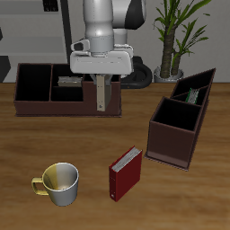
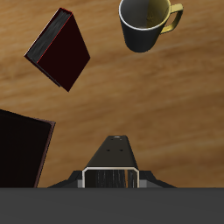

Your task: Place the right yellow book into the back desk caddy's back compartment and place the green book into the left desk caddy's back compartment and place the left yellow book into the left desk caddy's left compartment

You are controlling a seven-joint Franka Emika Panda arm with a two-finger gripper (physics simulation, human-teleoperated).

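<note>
Nothing clamped between tool (image 1: 101, 106) fingers, beside back caddy (image 1: 36, 85).

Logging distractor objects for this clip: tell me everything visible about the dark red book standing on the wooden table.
The dark red book is a small, thin hardcover with a plain, untitled cover that looks smooth and matte, a darker spine, and pale striped page edges along one long side. It stands upright and closed on the wooden table, turned at a slight angle to the table's front edge, near that edge. It sits between the grey and yellow mug and the nearer dark reddish-brown caddy, touching neither. Only the table touches it.
</note>
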